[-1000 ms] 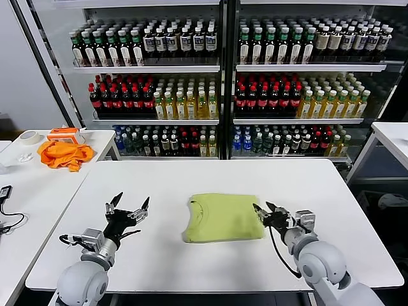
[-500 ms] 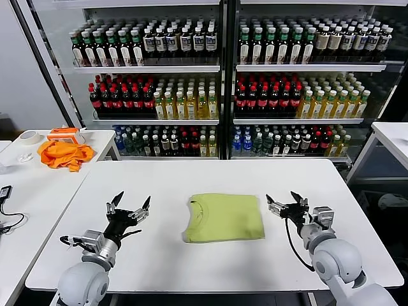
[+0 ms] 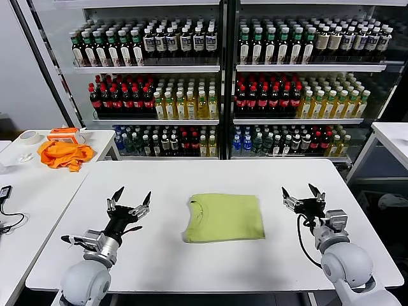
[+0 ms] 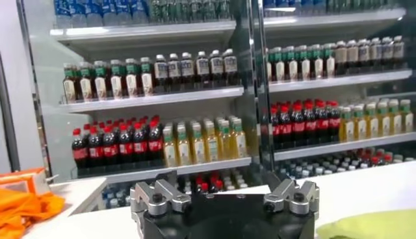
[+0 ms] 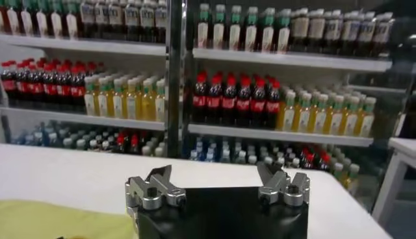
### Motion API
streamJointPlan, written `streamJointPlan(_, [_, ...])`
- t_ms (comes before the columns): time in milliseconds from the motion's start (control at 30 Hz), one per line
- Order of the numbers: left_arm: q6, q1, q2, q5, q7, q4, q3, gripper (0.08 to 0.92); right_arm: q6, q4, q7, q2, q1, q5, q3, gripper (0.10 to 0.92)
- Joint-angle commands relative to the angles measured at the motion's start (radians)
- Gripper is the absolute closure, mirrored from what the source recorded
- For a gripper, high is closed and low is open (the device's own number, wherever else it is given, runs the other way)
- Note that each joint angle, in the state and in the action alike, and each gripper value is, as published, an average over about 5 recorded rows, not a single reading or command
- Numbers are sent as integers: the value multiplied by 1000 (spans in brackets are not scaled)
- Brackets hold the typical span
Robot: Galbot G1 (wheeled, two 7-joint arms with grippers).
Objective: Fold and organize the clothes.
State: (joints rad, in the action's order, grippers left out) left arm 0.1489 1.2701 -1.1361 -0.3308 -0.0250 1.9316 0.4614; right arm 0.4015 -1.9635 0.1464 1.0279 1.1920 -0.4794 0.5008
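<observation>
T-shirt: a light yellow-green T-shirt [image 3: 224,217] lies folded into a neat rectangle in the middle of the white table [image 3: 210,175], round neck toward the robot's left. Nothing touches it. A corner of it shows in the left wrist view [image 4: 374,225] and in the right wrist view [image 5: 62,221].

Right gripper: the right gripper [image 3: 304,196] hovers over bare table just off the shirt's right edge, its two fingers spread wide with nothing between them.

Left gripper: the left gripper [image 3: 131,200] is over the table well to the shirt's left, fingers spread apart and empty.

Surroundings: an orange garment [image 3: 64,153] sits bunched on a side table [image 3: 38,191] at far left, beside a roll of tape [image 3: 29,136]. Shelves of bottled drinks [image 3: 217,89] fill the background.

Risk: the fold looks finished, so the main hazard, as I judge it, is disturbing it. A fingertip sweeping low across the near edge could drag a layer and spring the fold open. Lifting the stack by one side only would likely let the layers slide apart.

Change: a second earlier the right gripper sat at the shirt's right edge with its fingers close together; it has since opened and pulled away to the right. The shirt has not moved, and the left gripper has risen slightly.
</observation>
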Motion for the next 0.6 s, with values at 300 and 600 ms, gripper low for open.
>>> streamJointPlan(300, [-118, -30, -84, 123, 65, -35, -30, 177, -134, 4, -46, 41, 66, 137, 49, 203])
streamJointPlan(600, [-197, -19, -142, 228, 102, -18, -31, 177, -167, 41, -65, 32, 51, 139, 52, 203])
